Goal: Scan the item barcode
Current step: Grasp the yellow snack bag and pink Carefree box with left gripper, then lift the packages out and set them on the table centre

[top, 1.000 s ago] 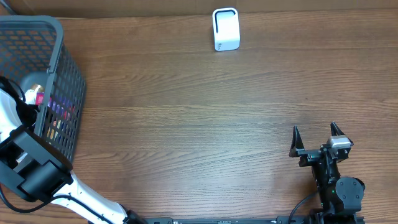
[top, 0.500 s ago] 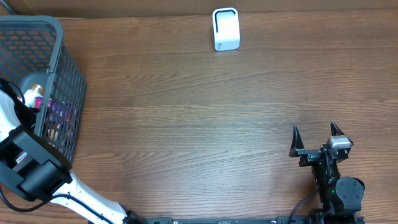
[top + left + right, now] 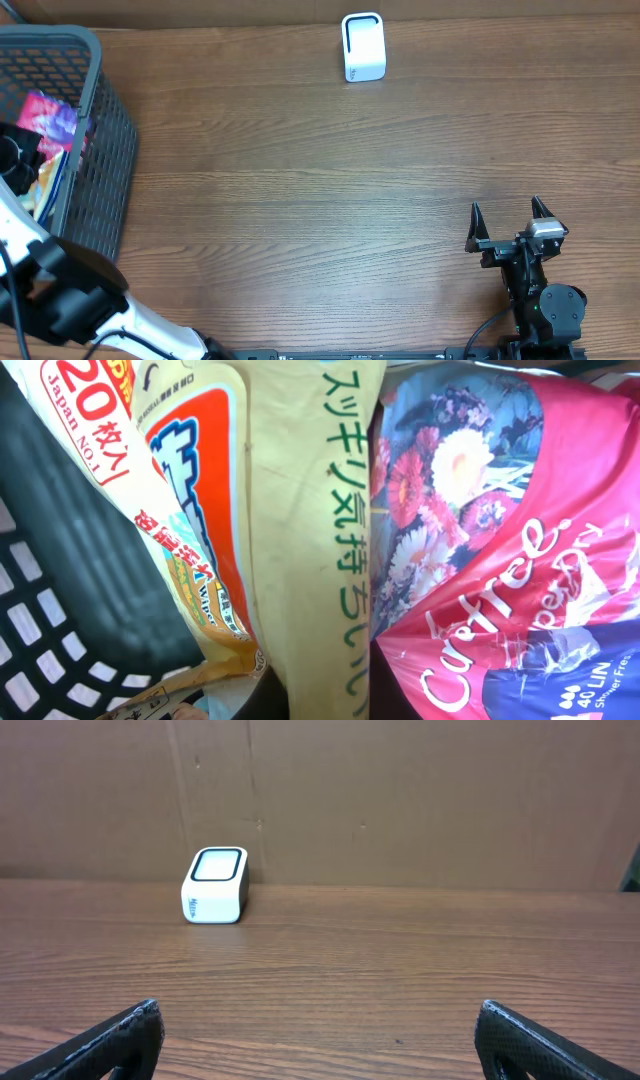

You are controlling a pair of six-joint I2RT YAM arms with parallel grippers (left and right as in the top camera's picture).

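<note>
Left fingers pressed together inside basket at left, beside floral packet, grip unconfirmed; right fingers spread, idle; step judged pick-up; next: lift packet, turn barcode toward far scanner.

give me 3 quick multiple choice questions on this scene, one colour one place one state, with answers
1. What colour is the basket?
A dark grey
B red
C white

2. Where does the scanner stand?
A inside the basket
B on the table, by its far edge
C at the table's near edge

3. How is the right gripper?
A shut tight
B open and empty
C shut on the scanner

Answers:
1 A, its mesh wall shows dark grey.
2 B, the overhead view shows it alone by the back edge.
3 B, its fingers stand wide apart with nothing between them.
</note>
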